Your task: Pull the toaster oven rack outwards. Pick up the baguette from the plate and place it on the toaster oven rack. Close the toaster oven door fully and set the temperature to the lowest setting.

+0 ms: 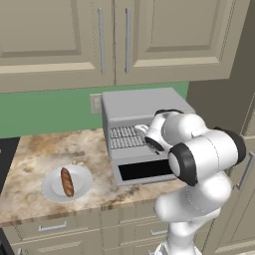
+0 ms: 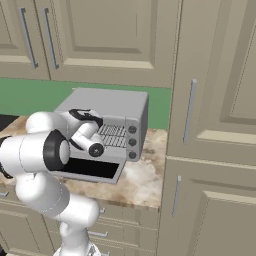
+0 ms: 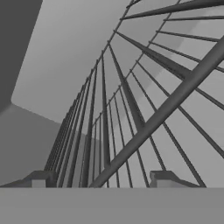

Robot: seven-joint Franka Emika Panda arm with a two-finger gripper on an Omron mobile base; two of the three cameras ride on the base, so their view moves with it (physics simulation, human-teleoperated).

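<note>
The toaster oven (image 1: 142, 102) (image 2: 107, 100) stands at the back of the counter with its toaster oven door (image 1: 144, 172) (image 2: 90, 169) folded down flat. Inside lies the silver wire toaster oven rack (image 1: 123, 137) (image 2: 116, 136) (image 3: 144, 87). My gripper (image 1: 143, 130) (image 2: 101, 130) (image 3: 101, 180) is at the rack's front edge, open, its fingertips (image 3: 39, 180) spread wide either side of several wires and a thick cross bar, gripping nothing. The brown baguette (image 1: 66, 182) lies on the white plate (image 1: 50, 193), left of the oven near the counter's front.
Three dark knobs (image 2: 132, 142) run down the oven's right front. Beige wall cabinets (image 1: 99, 40) hang above, and a tall cabinet (image 2: 215, 125) stands right of the oven. A dark stove edge (image 1: 5, 159) is at far left. My own elbow (image 1: 204, 157) hangs over the door.
</note>
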